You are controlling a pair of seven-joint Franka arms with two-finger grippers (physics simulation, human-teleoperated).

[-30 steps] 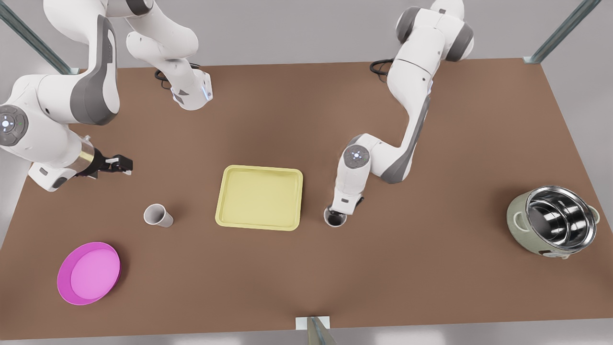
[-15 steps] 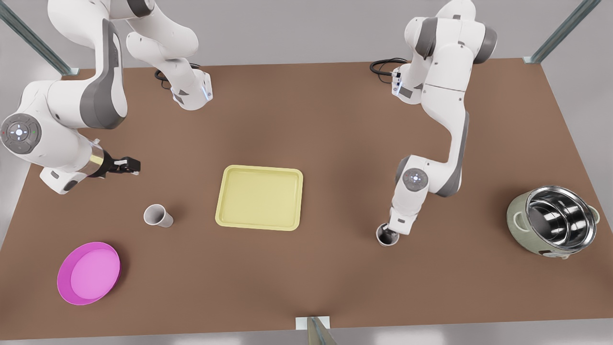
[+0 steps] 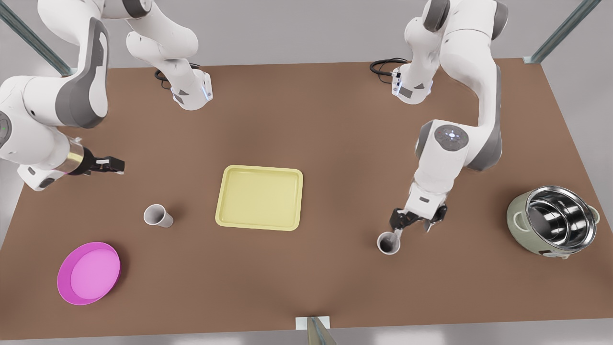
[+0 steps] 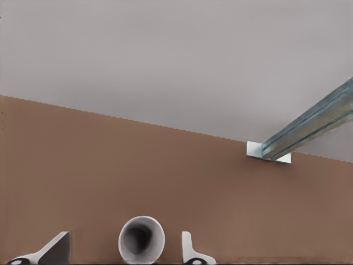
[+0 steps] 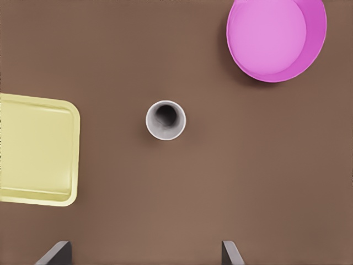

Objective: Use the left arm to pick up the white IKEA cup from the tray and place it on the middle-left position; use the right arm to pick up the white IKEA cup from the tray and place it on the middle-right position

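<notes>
We find the left tool [image 3: 413,226] low over the counter [image 3: 306,120] on the front view's right, its fingers spread apart and gripping nothing. The first white cup [image 3: 388,243] stands upright on the counter just below it in that view. In the left wrist view this cup sits between the two fingertips [image 4: 55,251] with brown counter showing on either side. From the front, one fingertip looks close to the rim, and we cannot tell whether it touches.

The right tool [image 3: 117,165] hangs above the counter at the front view's left, fingers wide open and empty. The second white cup [image 3: 157,215] stands upright beneath it, well apart from the fingers.

Both cups are off the tray [image 3: 259,197], which lies bare between them, well apart from each. A round magenta dish [image 3: 88,273] sits near the second cup, toward the counter's near corner. A pale green cooker with a steel inner pot [image 3: 555,222] stands by the counter's edge on the front view's right, well apart from the first cup. Nothing lies between either cup and its tool.
</notes>
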